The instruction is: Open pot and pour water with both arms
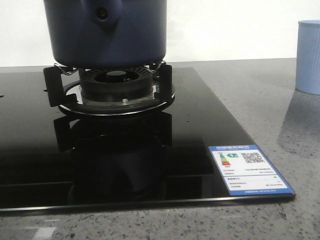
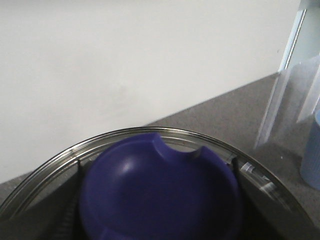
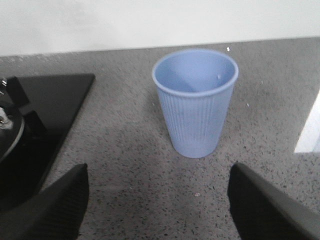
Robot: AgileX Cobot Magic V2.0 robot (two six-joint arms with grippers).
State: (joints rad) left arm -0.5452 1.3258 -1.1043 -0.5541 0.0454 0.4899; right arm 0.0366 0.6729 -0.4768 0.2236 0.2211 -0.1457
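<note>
The dark navy pot [image 1: 105, 35] stands on the burner stand [image 1: 117, 92]. Its handle mount with a round hole [image 1: 103, 15] faces me, and its top is cut off by the frame. In the left wrist view a glass lid with a steel rim [image 2: 125, 134] and a big navy knob [image 2: 160, 185] fills the bottom. My left gripper [image 2: 160, 222] is open around the knob, and only dark finger edges show beside it. My right gripper [image 3: 158, 200] is open and empty over the counter, a short way before the light blue ribbed cup [image 3: 195, 105].
The black glass cooktop [image 1: 200, 125] carries an energy label [image 1: 248, 169] at its front right corner. The cup stands on the grey speckled counter right of the cooktop [image 1: 309, 55]. A clear panel [image 2: 290, 100] rises near the cup. The white wall runs behind.
</note>
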